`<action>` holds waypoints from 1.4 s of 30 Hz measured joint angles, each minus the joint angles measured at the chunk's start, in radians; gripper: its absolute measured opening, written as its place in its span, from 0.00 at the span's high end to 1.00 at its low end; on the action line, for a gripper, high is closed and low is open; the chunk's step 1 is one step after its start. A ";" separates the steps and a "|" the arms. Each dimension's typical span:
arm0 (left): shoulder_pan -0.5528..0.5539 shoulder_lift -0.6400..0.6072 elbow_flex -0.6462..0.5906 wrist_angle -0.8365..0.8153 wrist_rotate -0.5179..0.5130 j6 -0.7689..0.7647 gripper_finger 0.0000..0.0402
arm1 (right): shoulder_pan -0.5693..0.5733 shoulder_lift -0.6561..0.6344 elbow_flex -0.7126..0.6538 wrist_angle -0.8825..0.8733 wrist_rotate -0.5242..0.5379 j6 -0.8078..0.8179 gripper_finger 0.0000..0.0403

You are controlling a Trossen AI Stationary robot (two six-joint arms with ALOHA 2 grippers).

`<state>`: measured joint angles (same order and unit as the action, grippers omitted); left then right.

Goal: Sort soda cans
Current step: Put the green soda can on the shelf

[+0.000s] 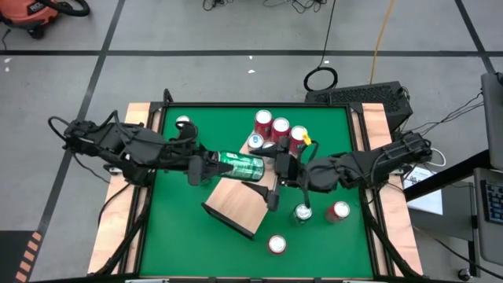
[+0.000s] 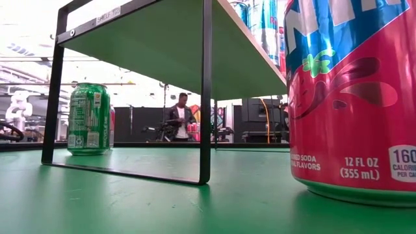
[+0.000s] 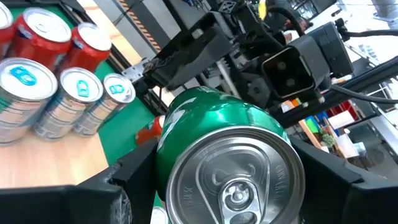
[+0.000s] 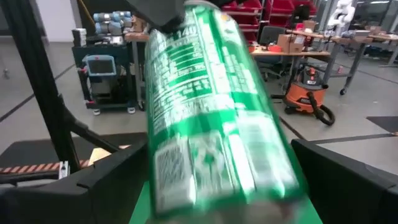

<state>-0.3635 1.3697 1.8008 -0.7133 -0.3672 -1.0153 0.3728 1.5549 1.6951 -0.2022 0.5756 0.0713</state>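
Cans (image 1: 279, 131) stand behind the board (image 1: 242, 203); others right.

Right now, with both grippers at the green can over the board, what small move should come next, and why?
Probably close the right gripper on the green can. The left gripper is clamped on it, holding it on its side above the wooden board, while the right fingers stand wide on either side without touching. That should let the right take it from the left.
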 joint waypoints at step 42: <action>0.050 -0.094 0.001 0.159 0.104 0.854 0.08 | -0.065 0.001 -0.001 0.040 -0.291 0.527 0.26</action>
<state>-0.3134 1.2759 1.8015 -0.5546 -0.2628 -0.1612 0.3080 1.5555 1.6939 -0.1617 0.2845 0.5986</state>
